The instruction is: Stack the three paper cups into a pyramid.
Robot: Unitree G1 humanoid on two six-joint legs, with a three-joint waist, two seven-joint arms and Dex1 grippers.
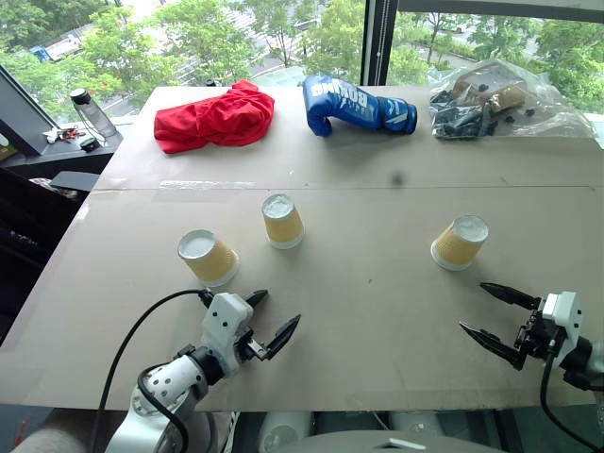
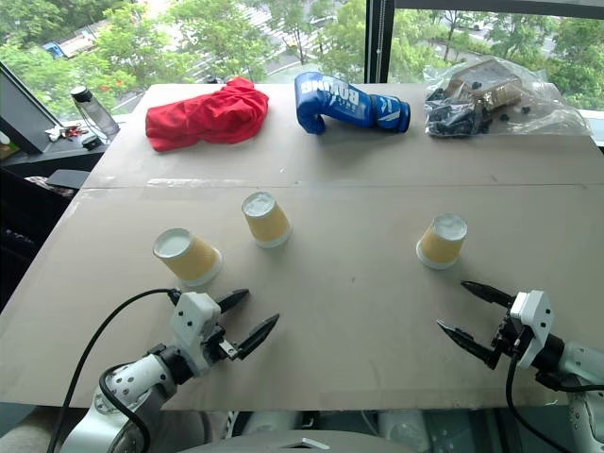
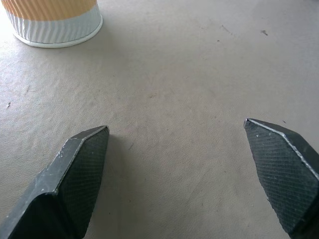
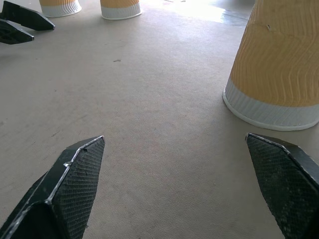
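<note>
Three paper cups stand upside down and apart on the tan table (image 1: 377, 283): the left cup (image 1: 208, 257), the middle cup (image 1: 282, 221) and the right cup (image 1: 460, 242). My left gripper (image 1: 280, 308) is open just in front of the left cup, not touching it, with nothing between its fingers. One cup's rim (image 3: 55, 25) shows beyond its fingertips in the left wrist view. My right gripper (image 1: 473, 306) is open and empty, a little nearer than the right cup (image 4: 279, 74). The right wrist view also shows the other two cups (image 4: 119, 7) and the left gripper (image 4: 20, 22).
Along the table's far edge lie a red cloth (image 1: 215, 118), a blue boxing glove (image 1: 354, 106) and a clear plastic bag of dark parts (image 1: 491, 99). A water bottle (image 1: 92, 111) stands on a side shelf at the far left. Windows lie behind the table.
</note>
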